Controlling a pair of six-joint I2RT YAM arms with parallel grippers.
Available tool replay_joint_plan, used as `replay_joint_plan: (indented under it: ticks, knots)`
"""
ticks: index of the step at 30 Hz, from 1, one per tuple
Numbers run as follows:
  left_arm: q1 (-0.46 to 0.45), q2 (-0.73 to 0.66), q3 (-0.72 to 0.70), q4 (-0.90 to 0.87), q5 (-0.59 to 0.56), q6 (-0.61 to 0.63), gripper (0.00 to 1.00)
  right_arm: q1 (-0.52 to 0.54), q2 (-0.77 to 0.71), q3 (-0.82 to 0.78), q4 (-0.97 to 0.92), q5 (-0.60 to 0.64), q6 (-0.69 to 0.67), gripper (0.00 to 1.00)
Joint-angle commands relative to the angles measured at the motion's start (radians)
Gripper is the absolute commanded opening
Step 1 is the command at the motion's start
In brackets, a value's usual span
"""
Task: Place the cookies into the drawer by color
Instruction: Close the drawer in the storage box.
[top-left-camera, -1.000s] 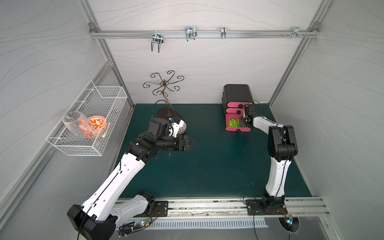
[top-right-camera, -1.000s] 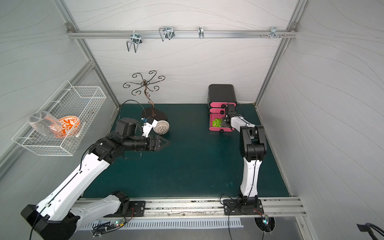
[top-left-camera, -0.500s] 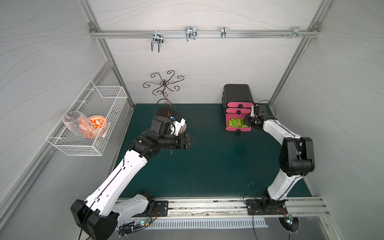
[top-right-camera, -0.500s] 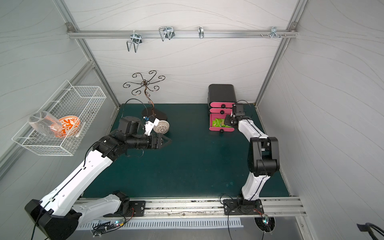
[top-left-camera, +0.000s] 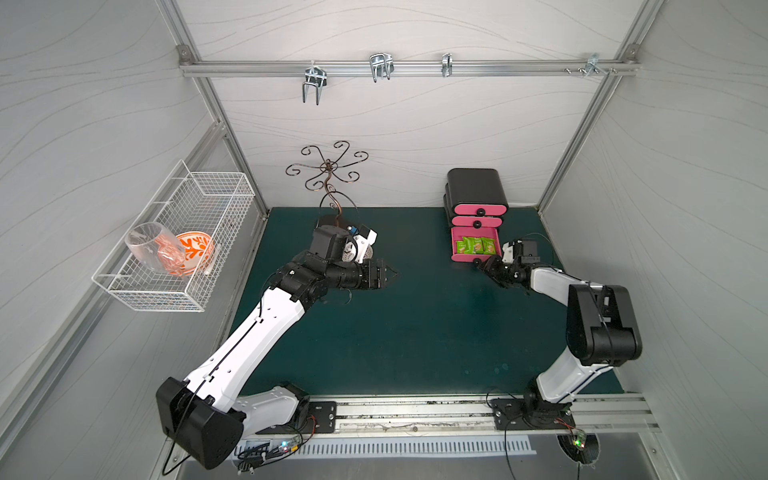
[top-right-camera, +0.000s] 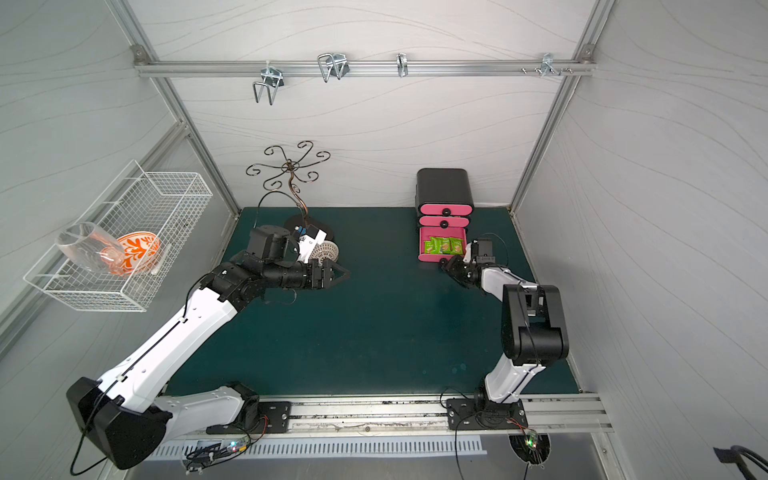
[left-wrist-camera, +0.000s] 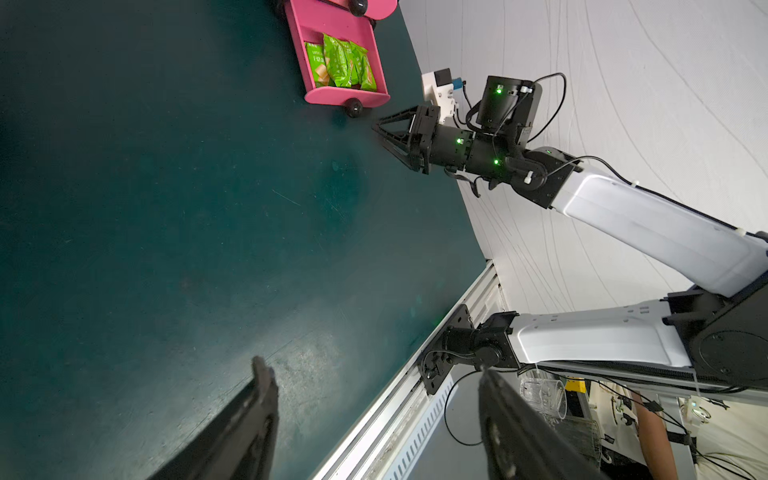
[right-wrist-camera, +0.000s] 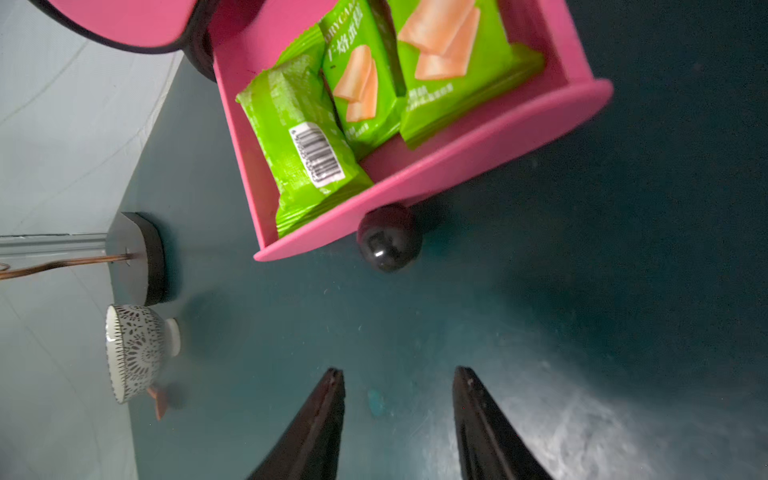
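Well, the green mat (top-left-camera: 415, 332) is the biggest thing and fills the floor. The left arm (top-left-camera: 266, 328) reaches in from 7 o'clock. The left gripper (top-left-camera: 390, 274) hangs over bare mat near the middle, with its fingers (left-wrist-camera: 262, 386) wide apart and holding nothing.

A white wire basket (top-left-camera: 216, 195) hangs at 9 o'clock with a glass (top-left-camera: 151, 249) and an orange bowl (top-left-camera: 197, 251) inside. A curly metal stand (top-left-camera: 328, 174) rises at 11 o'clock. The left wrist hides part of a spotted bowl (top-right-camera: 326, 250) beside the stand's foot.

The black drawer chest (top-left-camera: 476, 187) sits at 1 o'clock, with its bottom drawer (right-wrist-camera: 436, 166) pulled out. The cookies (top-left-camera: 473, 245) are green packets lying side by side in it.

The right gripper (right-wrist-camera: 399, 374) points at the round knob (right-wrist-camera: 388, 239) from 4 o'clock. It is near the knob but not touching, and only bare mat lies between them. Its fingers (right-wrist-camera: 328, 399) are partly apart and hold nothing.
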Motion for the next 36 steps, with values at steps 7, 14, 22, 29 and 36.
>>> replay_joint_plan:
  ticks: [7, 14, 22, 29, 36]
  knots:
    - [-0.005, -0.002, 0.043, 0.037, 0.005, 0.008, 0.77, 0.035, 0.149, 0.087, 0.089, 0.084, -0.12, 0.47]
    - [-0.005, -0.009, 0.033, 0.035, -0.01, 0.005, 0.77, 0.058, 0.198, 0.142, 0.066, 0.108, -0.109, 0.47]
    - [-0.005, -0.011, 0.033, 0.031, -0.025, 0.001, 0.77, 0.066, 0.231, 0.198, -0.012, 0.157, -0.101, 0.42]
    - [-0.004, -0.019, 0.021, 0.038, -0.027, -0.003, 0.77, 0.066, 0.241, 0.221, -0.03, 0.147, -0.105, 0.31]
    - [-0.005, -0.02, 0.019, 0.04, -0.036, -0.005, 0.77, 0.065, 0.188, 0.227, -0.037, 0.142, -0.122, 0.25]
